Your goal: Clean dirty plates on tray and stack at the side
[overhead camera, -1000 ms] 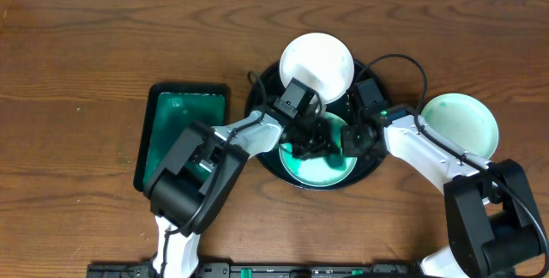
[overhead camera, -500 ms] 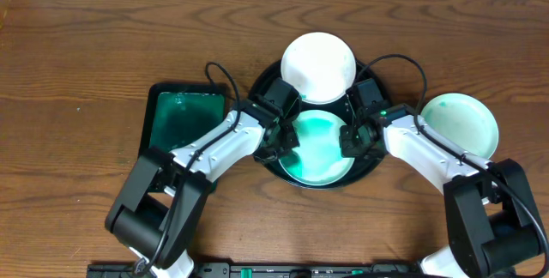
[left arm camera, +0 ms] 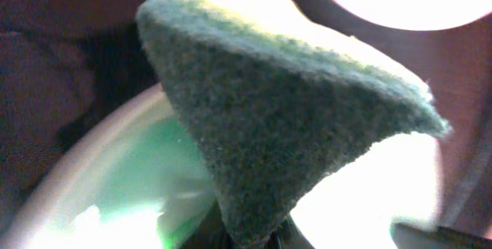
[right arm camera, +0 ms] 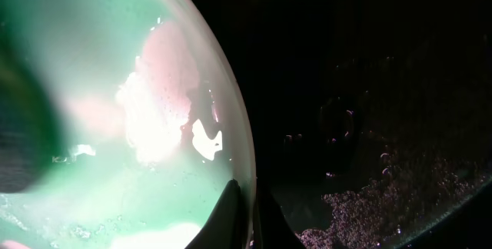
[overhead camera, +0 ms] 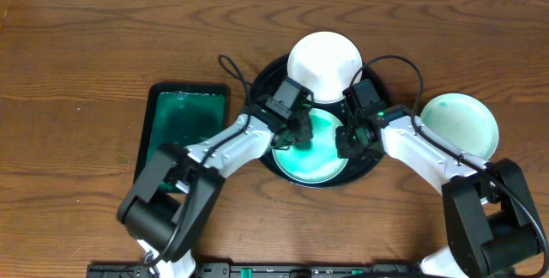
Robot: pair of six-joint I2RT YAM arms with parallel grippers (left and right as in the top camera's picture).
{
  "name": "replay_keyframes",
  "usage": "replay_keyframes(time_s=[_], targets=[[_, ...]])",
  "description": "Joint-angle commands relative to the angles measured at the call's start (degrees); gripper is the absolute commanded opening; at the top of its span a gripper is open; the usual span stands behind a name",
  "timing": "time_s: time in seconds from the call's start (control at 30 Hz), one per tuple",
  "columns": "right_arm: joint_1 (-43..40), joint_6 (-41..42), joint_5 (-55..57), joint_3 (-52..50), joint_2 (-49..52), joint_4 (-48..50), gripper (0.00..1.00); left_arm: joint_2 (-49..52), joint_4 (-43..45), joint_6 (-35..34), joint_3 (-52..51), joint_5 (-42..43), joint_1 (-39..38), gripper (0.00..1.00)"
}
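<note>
The round black tray [overhead camera: 262, 89] holds a teal-smeared plate [overhead camera: 316, 151] at the front and a clean white plate [overhead camera: 324, 63] at the back. A third plate [overhead camera: 460, 123], faintly green, lies on the bare wood to the right. My left gripper [overhead camera: 293, 134] is shut on a green scouring sponge [left arm camera: 284, 111] and holds it at the upper left part of the smeared plate [left arm camera: 115, 180]. My right gripper [overhead camera: 347, 143] is shut on that plate's right rim [right arm camera: 234, 164], one finger inside and one outside.
A dark-green rectangular tray [overhead camera: 182, 132] with teal liquid lies left of the black tray. Wet specks dot the black tray floor [right arm camera: 400, 195]. Both arms reach in from the front edge and meet over the black tray.
My left gripper swept the sponge from the plate's middle to its left edge, then back up to its upper left. The right gripper kept its hold on the rim.
</note>
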Motion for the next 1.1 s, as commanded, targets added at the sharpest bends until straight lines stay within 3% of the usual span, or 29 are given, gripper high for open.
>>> replay_keyframes(time_s=[0.0, 0.13, 0.33, 0.6, 0.8, 0.9, 1.0, 1.07], targets=[[0.3, -1.0, 2.5, -0.2, 1.8, 0.0, 0.01, 7.0, 5.6, 0.9, -0.9, 13.3, -2.6, 0.07], [0.3, -1.0, 2.5, -0.2, 1.8, 0.0, 0.01, 8.6, 9.7, 0.9, -0.9, 20.6, -2.8, 0.07], [0.3, -1.2, 2.5, -0.2, 1.8, -0.1, 0.01, 4.1, 3.3, 5.8, -0.9, 20.4, -1.0, 0.07], [0.3, -1.5, 2.6, -0.2, 1.8, 0.2, 0.01, -15.8, -21.3, 8.9, -0.9, -0.4, 5.7, 0.07], [0.3, -4.8, 5.5, -0.2, 1.8, 1.0, 0.01, -30.6, -39.7, 11.0, -1.0, -22.2, 16.0, 0.08], [0.3, -4.8, 5.7, 0.1, 1.5, 1.8, 0.01, -33.3, -42.7, 11.0, -2.1, -28.7, 23.1, 0.07], [0.3, -4.5, 7.8, 1.2, -1.0, 1.3, 0.01, -32.6, -41.7, 11.0, -3.9, -27.6, 30.0, 0.08], [1.2, -4.2, 15.1, 3.3, -6.2, -0.5, 0.01, -30.7, -39.3, 11.3, -6.2, -25.4, 34.9, 0.07]])
